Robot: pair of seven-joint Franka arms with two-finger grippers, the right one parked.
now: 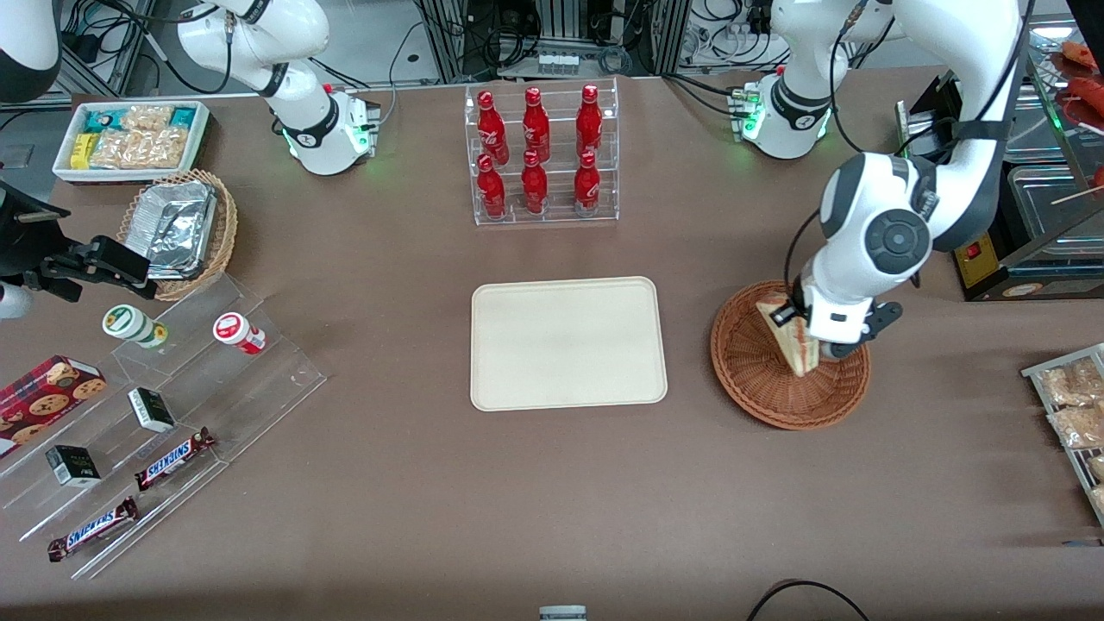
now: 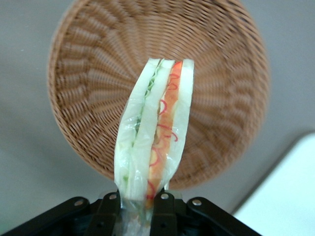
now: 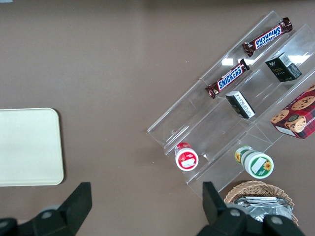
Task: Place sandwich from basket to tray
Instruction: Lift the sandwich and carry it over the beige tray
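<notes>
Over the reddish-brown woven basket (image 1: 759, 379), toward the working arm's end of the brown tabletop (image 1: 431, 500), the left gripper (image 1: 806, 332) hangs with its fingers (image 2: 165, 211) pinched on the wrapped sandwich (image 1: 792, 338). The wrist view shows the wedge (image 2: 155, 132) clamped at one end between the black fingers, its white bread and red and green layers standing out over the basket's (image 2: 88, 73) bowl, clear of the weave. The cream tray (image 1: 567, 342) lies bare at the middle of the tabletop, beside the basket and apart from it. Farther from the front camera, near the table's edge, a clear rack of red bottles (image 1: 539, 153) stands. Toward the parked arm's end sit a tan basket of foil containers (image 1: 179, 228), a white box of snack packets (image 1: 131, 138) and a stepped clear display (image 1: 164, 423) with chocolate bars. Cables and metal framing fill the room past the table's edge.
</notes>
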